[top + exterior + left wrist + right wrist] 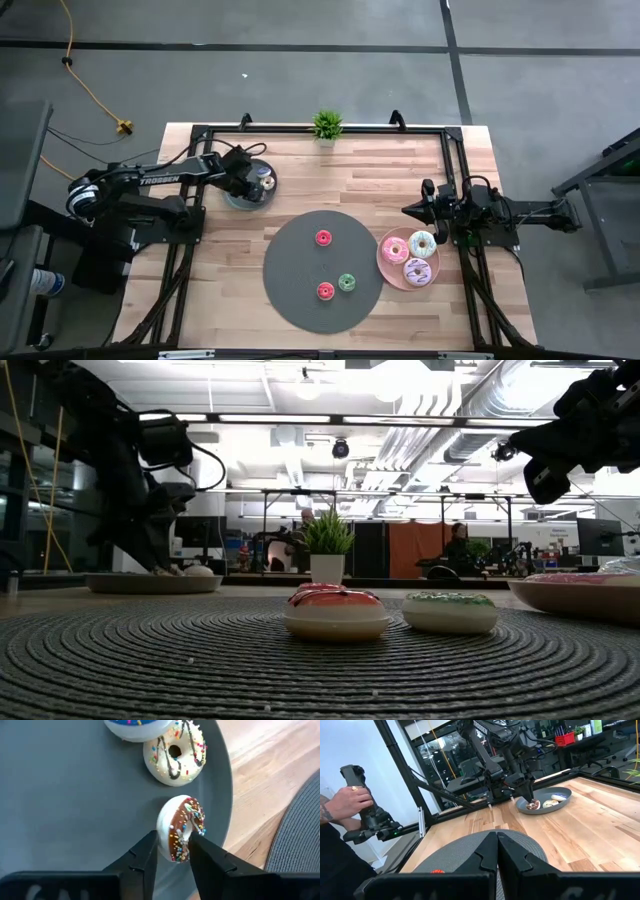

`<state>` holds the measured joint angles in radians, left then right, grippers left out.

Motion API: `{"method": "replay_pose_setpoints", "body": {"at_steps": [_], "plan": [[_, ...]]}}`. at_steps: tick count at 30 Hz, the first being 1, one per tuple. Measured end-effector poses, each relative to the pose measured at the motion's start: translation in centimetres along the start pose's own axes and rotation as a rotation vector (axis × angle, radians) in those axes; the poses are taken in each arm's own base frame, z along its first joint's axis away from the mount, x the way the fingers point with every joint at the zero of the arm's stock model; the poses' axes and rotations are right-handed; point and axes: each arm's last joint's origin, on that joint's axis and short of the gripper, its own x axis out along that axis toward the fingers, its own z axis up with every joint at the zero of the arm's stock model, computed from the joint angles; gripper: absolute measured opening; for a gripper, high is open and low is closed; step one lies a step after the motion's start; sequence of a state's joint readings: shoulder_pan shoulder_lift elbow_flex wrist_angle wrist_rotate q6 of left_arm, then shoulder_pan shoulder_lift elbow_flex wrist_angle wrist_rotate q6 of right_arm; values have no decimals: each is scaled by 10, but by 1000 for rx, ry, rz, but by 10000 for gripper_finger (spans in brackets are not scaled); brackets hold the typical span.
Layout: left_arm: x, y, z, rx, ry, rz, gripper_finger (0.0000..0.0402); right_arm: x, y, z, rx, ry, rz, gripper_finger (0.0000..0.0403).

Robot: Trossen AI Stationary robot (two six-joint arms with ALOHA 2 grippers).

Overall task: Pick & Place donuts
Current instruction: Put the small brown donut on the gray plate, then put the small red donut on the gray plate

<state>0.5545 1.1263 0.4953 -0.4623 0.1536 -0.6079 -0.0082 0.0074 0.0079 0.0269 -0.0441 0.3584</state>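
Observation:
A small grey plate [75, 795] at the table's far left holds a blue donut [135, 727], a cream donut [175, 752] and a brown donut [181, 835]. My left gripper [174, 845] is over this plate, shut on the brown donut. On the round dark mat [290, 270] lie two red donuts [323, 238] [326, 291] and a green one [347, 283]. Beside the mat, a pink plate [385, 262] holds three larger donuts [408, 258]. My right gripper [497, 850] waits shut at the table's right side. My left gripper pinches the brown donut between its two fingers, one on the white underside [162, 832], the other on the frosted top [192, 832]. The fingers slant down from the table's left. The donut stands on its edge, its ring upright over the grey plate.
A small potted plant [327, 125] stands at the far edge. Bare wood lies between the grey plate and the mat. In the right wrist view a person's hand [350, 802] holds a controller beyond the table's left side.

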Motion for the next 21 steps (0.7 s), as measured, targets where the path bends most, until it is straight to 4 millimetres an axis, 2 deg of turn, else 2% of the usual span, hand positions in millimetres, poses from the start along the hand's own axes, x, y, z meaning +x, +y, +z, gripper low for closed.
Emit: {"method": "replay_pose_setpoints", "body": {"at_steps": [15, 21], "plan": [[4, 5, 0, 16, -11, 102, 198, 0, 0, 0, 0, 0, 0, 0], [-12, 5, 0, 17, -91, 87, 205, 0, 0, 0, 0, 0, 0, 0]]}}
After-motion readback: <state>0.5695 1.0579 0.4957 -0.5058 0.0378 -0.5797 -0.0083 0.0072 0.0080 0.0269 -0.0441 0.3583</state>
